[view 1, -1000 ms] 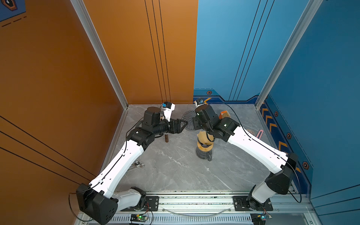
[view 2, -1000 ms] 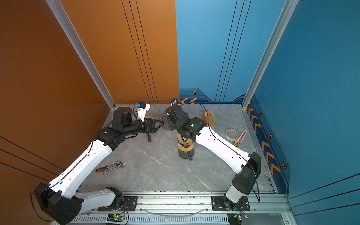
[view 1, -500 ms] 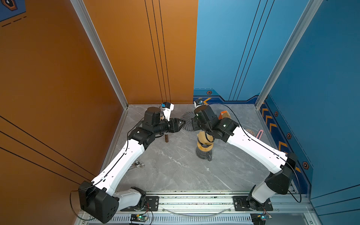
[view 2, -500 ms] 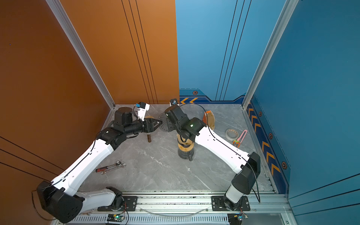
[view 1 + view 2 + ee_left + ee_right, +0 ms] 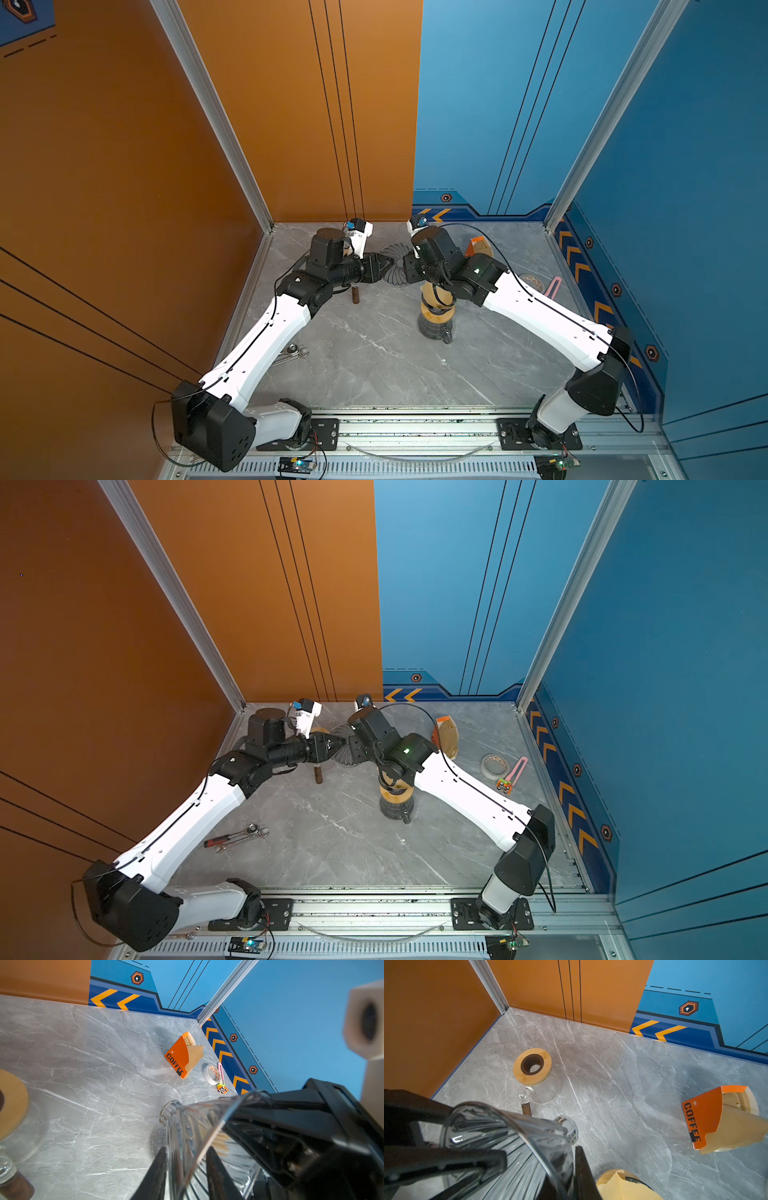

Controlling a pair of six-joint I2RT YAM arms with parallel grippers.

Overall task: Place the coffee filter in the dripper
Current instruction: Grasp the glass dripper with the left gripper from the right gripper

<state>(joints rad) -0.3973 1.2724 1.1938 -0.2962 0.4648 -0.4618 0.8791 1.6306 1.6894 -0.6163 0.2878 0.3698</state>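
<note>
- Dripper, clear ribbed glass, hangs tipped on its side above the back of the surface, between the two arms and clear of the marble.
- The right tool is clamped on the rim from one side.
- The left tool straddles the opposite rim, with a finger on each side of the glass wall. Whether its pads press on the glass I cannot tell.
- The coffee filter, a tan paper, lies on top of the wood-collared jug below the right forearm. More papers stand in the orange COFFEE holder toward the back right. None seems to be inside the dripper.
- The step, as I read it, is a handover or a shared hold. The left tool should close slowly and squarely on the wall, far enough past the lip that the smooth glass cannot slide out.
- Only one tool should let go, and only once the other's hold is firm. Two tools pulling against each other could twist or crack the thin rim.
- After that, the mouth needs to turn upward so a filter can go in point first.
</note>
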